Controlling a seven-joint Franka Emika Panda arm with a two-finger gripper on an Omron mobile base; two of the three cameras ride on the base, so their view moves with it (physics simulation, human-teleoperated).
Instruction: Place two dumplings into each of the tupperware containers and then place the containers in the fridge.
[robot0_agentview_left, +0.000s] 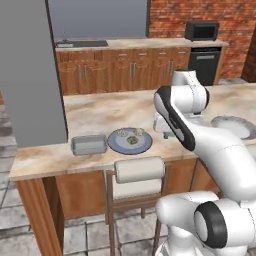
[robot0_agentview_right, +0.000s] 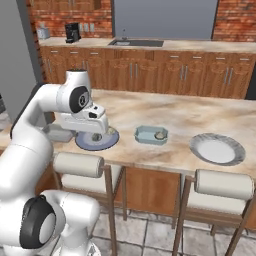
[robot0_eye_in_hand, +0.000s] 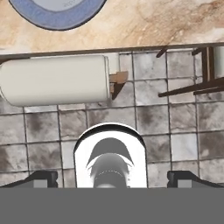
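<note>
Dumplings (robot0_agentview_left: 132, 137) on blue-grey plate (robot0_agentview_left: 116, 144) at counter's (robot0_agentview_left: 95, 115) near edge; count hard to make out, two or three tan lumps, blurred. One more dumpling (robot0_agentview_right: 160, 135) in teal tub (robot0_agentview_right: 150, 135), seen from the right base camera; from the left, that tub hidden behind the arm. Grey tub (robot0_agentview_left: 89, 145) just left of the blue plate, right up against it; contents not discernible. From the right, mostly in view, only its back part hidden by the hand. White plate (robot0_agentview_right: 217, 149) further right on the counter, cut off by the arm in the left view. Fridge (robot0_agentview_left: 27, 70) a flat grey slab at left, cropped by the frame, door edge not clear.

Gripper (robot0_eye_in_hand: 112, 178) spread wide, holding nothing; tips far apart at the hand view's bottom corners. Hand over the counter's front edge beside the blue plate, looking down past the edge at stool cushion (robot0_eye_in_hand: 54, 79) and floor tiles. Blue plate's rim cut off at that view's top. Second stool (robot0_agentview_right: 224, 184) under the white plate. Microwave (robot0_agentview_left: 201, 31) and dishwasher (robot0_agentview_left: 205, 64) on the far wall.
</note>
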